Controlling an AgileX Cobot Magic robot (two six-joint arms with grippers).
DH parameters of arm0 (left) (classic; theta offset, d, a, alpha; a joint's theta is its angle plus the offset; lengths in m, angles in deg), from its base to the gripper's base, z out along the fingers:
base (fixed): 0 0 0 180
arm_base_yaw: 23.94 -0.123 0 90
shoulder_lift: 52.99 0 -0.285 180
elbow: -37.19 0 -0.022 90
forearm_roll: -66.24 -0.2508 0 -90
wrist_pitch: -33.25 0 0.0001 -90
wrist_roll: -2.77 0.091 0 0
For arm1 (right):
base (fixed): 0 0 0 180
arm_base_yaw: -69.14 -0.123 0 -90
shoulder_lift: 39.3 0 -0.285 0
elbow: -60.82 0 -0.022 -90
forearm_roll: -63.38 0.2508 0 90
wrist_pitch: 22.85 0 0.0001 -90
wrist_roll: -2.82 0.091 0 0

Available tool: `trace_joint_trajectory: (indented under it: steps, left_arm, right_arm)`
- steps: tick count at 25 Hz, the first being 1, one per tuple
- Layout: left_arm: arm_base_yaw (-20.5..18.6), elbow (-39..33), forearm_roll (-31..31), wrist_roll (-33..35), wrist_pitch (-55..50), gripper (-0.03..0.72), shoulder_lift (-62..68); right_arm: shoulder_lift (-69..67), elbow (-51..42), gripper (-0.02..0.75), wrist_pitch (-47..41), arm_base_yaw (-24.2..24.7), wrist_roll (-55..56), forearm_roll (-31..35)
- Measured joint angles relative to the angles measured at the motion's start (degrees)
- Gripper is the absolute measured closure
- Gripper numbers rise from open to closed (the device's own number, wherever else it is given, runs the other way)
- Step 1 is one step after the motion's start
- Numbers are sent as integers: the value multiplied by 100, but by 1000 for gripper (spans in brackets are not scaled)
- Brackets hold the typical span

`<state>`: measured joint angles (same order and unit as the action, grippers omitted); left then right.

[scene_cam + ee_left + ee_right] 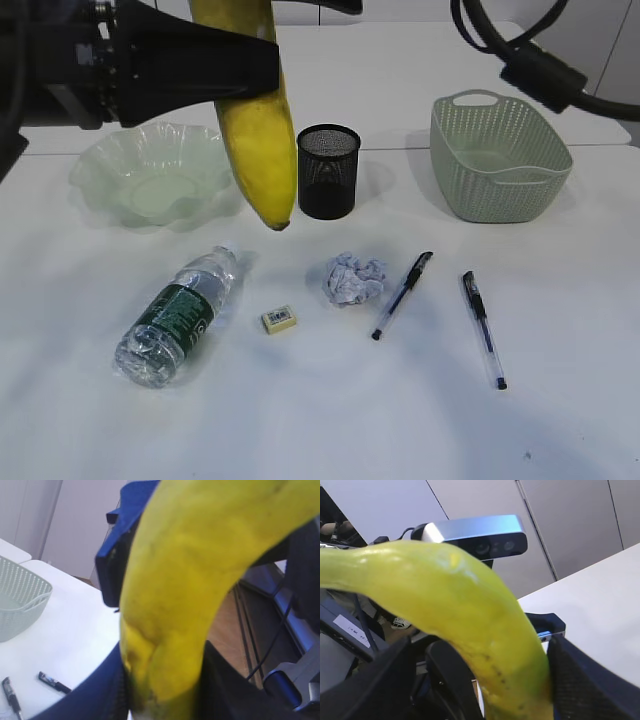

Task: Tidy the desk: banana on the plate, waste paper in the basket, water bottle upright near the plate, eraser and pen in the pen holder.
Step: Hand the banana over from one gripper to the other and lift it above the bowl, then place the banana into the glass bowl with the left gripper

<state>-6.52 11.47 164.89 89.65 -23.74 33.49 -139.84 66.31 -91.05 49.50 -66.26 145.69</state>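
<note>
The banana (255, 120) hangs long-end down in the left jaws' pinch; right jaws spread beside it. The plate (105, 165) lies left, near the worktop's back edge.

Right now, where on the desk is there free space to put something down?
The table's front strip, below the bottle, eraser and pens, is bare, as is the far right front beside the right pen. The middle is crowded: paper ball, pen holder, hanging banana.
</note>
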Motion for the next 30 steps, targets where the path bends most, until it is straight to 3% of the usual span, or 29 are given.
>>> trace_joint_trajectory:
  steps: [15,30]
  left_arm:
    - [-399,0,-148,-18,-14,439,0]
    - [-1307,0,-297,-60,267,439,0]
  right_arm:
    - [0,0,139,271,0,59,-48]
    - [0,0,145,226,-13,81,-319]
